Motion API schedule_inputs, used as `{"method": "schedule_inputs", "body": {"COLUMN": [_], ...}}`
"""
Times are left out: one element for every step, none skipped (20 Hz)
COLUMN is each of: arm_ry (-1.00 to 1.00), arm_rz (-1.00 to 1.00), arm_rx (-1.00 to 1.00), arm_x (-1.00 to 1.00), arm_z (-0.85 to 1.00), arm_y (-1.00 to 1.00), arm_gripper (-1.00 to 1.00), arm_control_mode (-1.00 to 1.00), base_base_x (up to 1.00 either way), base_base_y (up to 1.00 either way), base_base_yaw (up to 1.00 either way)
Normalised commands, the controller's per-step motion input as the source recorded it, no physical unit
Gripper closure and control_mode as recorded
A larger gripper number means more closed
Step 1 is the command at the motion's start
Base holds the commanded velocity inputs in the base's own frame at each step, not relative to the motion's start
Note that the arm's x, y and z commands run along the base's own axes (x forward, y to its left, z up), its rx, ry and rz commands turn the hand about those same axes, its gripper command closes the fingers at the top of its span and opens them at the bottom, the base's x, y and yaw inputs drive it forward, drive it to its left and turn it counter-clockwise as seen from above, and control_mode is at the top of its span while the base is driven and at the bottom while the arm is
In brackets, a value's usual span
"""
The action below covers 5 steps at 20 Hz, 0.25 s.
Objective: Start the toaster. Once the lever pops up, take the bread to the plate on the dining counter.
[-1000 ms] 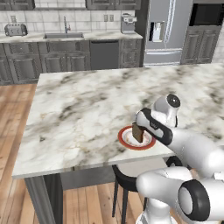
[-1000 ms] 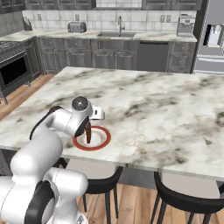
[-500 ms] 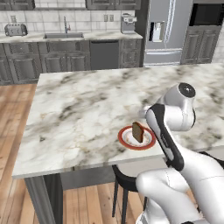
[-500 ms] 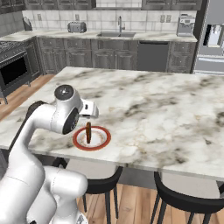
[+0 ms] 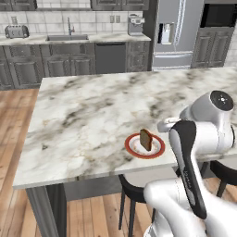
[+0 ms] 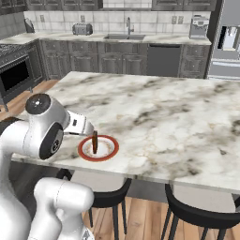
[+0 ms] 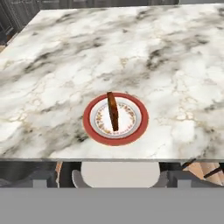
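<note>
1. On the far worktop's left end we see the toaster [image 5: 15,31], well apart from everything else; we judge its part is over, since the slice is no longer with it.
2. Near the front edge of the dining counter [image 5: 88,120] sits the plate [image 5: 156,150], put within easy reach of the stools.
3. Standing on edge in the plate's white centre is the bread [image 5: 146,139]; it seems to balance upright, though how it rests is hard to make out.
4. Right of the plate, off the counter's front edge, our gripper has its jaws spread wide and holds nothing, so the delivery looks complete.
</note>
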Motion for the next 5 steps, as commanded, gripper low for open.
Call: {"method": "schedule_inputs", "body": {"arm_ry": [0.02, 0.02, 0.03, 0.03, 0.02], "arm_rz": [-0.07, -0.07, -0.07, -0.07, -0.07], "arm_rx": [0.0, 0.0, 0.0, 0.0, 0.0], "arm_x": [-1.0, -1.0, -1.0, -1.0, -1.0], "arm_z": [0.57, 0.57, 0.58, 0.57, 0.56], "arm_y": [0.0, 0.0, 0.0, 0.0, 0.0], "arm_gripper": [-1.0, -1.0, -1.0, -1.0, -1.0], "arm_control_mode": [-1.0, -1.0, -1.0, -1.0, -1.0], "base_base_x": [0.0, 0.0, 0.0, 0.0, 0.0], "base_base_y": [0.0, 0.0, 0.0, 0.0, 0.0], "base_base_yaw": [0.0, 0.0, 0.0, 0.0, 0.0]}}
